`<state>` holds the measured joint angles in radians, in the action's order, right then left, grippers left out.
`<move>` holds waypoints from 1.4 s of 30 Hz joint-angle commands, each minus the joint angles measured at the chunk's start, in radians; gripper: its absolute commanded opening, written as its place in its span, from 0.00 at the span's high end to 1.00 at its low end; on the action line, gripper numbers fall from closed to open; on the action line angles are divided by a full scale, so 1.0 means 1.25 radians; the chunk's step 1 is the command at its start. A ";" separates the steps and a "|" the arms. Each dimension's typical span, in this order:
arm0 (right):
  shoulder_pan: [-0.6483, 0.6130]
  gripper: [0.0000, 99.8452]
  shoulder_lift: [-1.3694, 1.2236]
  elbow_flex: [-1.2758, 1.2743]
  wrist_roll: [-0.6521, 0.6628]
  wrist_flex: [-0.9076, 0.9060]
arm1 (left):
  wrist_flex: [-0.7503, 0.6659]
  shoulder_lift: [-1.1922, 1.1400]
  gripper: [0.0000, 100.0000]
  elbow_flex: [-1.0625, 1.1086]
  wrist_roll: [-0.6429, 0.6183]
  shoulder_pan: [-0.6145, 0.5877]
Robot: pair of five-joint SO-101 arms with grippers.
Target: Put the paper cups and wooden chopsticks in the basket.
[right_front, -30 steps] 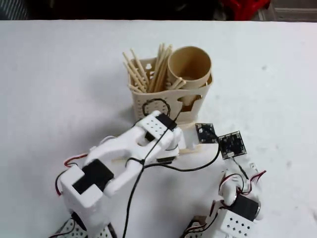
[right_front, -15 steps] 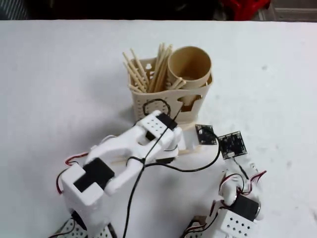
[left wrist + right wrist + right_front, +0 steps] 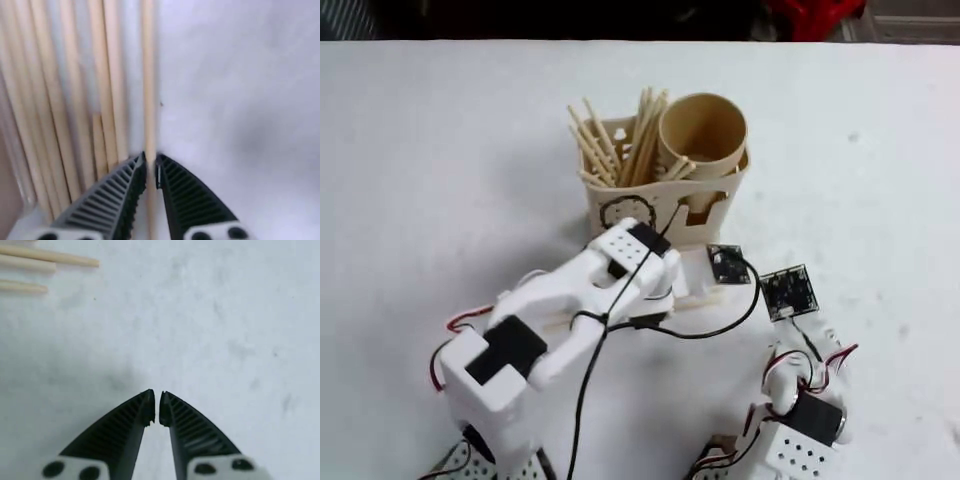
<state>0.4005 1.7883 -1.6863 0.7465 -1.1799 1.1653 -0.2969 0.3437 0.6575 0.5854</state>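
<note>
Now the left arm (image 3: pixel 560 320) sits a little closer to the basket (image 3: pixel 720 195) than it did a second ago: in the high view its white head has crept up against the front wall, and the small camera board (image 3: pixel 725 263) beside it has slid slightly toward the basket with it. The right arm (image 3: pixel 805 420) has not shifted from the near edge of the table (image 3: pixel 440 150), and the basket's load is unchanged, with the paper cup (image 3: pixel 705 140) upright in its right part and the standing chopsticks (image 3: pixel 620 140) fanned out in its left part. The high view hides both pincers under the arms; the wrist views show them. From the left wrist, the left gripper (image 3: pixel 151 162) is clamped on a single held chopstick (image 3: pixel 148 75), which runs straight away from the dark ribbed fingertips (image 3: pixel 127 175) over the white surface. Just beside it lie the loose chopsticks (image 3: pixel 75 100), side by side and roughly parallel to the held one. From the right wrist, the right gripper (image 3: pixel 155 407) hangs over bare table with its tips drawn almost together and nothing between them. The blunt ends of three loose chopsticks (image 3: pixel 50 260) lie on the table well apart from its tips.
</note>
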 commanded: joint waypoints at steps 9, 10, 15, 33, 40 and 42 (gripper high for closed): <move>0.004 0.97 0.008 -0.004 -0.004 -0.003 | 0.031 -0.025 0.93 -0.001 -0.016 -0.029; 0.004 0.97 0.008 -0.004 -0.004 -0.003 | 0.029 -0.024 0.97 -0.001 -0.021 -0.029; 0.004 0.97 0.008 -0.004 -0.004 -0.003 | 0.049 0.045 0.98 0.009 -0.025 -0.029; 0.004 0.97 0.008 -0.004 -0.004 -0.003 | 0.233 0.650 0.98 -0.002 -0.083 -0.030; 0.004 0.97 0.008 -0.004 -0.004 -0.003 | 0.112 0.789 0.98 -0.088 -0.239 -0.030; 0.004 0.97 0.008 -0.004 -0.004 -0.003 | 0.038 0.798 0.98 -0.114 -0.285 -0.030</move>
<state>0.3989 1.7883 -1.6863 0.7465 -1.1799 1.3633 0.6391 0.2946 0.4074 0.5608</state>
